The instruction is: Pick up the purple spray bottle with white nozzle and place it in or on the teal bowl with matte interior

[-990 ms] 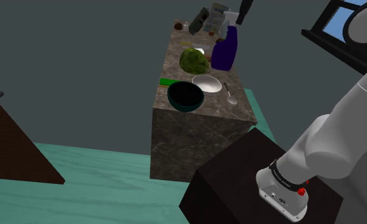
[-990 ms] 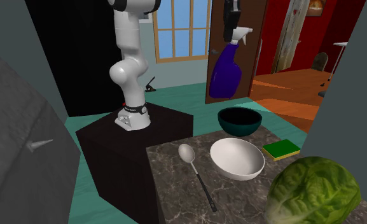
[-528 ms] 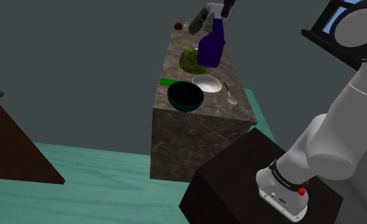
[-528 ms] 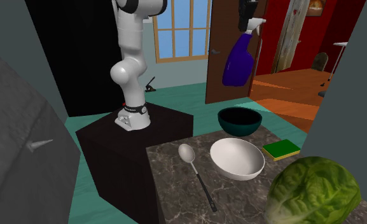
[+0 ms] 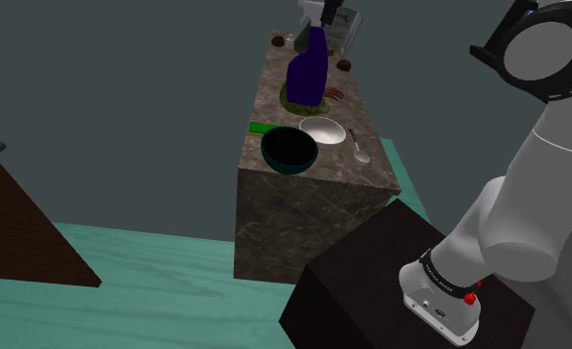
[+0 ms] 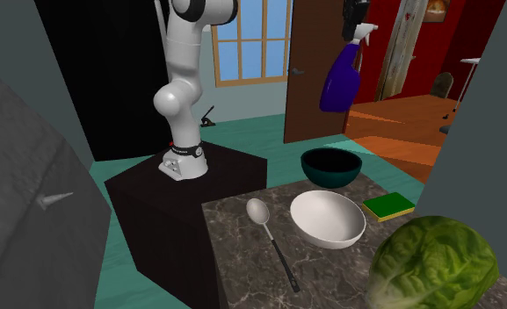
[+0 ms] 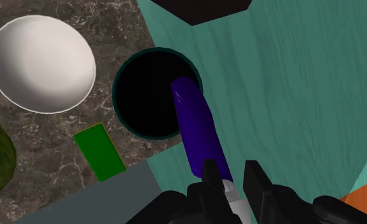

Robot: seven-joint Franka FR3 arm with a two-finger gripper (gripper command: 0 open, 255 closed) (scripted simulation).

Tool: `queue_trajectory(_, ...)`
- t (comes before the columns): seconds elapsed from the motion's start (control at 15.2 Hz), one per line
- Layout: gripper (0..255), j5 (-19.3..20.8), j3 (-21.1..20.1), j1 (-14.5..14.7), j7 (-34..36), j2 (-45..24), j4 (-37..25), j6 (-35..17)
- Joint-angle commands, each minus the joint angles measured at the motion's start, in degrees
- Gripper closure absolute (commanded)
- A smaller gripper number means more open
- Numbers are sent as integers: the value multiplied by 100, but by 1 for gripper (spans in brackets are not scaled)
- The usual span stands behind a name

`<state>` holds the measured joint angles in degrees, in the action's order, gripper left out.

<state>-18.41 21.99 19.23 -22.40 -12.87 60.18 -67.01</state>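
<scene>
Your tool (image 7: 231, 173) pinches the bottle (image 7: 198, 127) by its neck; bottle hangs tilted in the air, well above the counter (image 7: 121, 32). Wrist view: its base overlaps the bowl (image 7: 137, 95), which sits at the counter's corner.

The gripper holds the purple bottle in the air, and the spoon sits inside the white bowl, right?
No: the gripper does hold the purple bottle aloft, but the spoon lies on the counter beside the white bowl; see the second exterior view.
</scene>
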Motion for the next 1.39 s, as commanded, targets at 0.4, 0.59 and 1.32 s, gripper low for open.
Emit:
queue_trajectory(0.4,255,270,-48,224,-78,508,1354,-888)
queue_trajectory(0.59,255,333,-65,270,-105,638,1761,-1175)
queue_trajectory(1.32,255,460,-113,363,-216,937,2988,-2122)
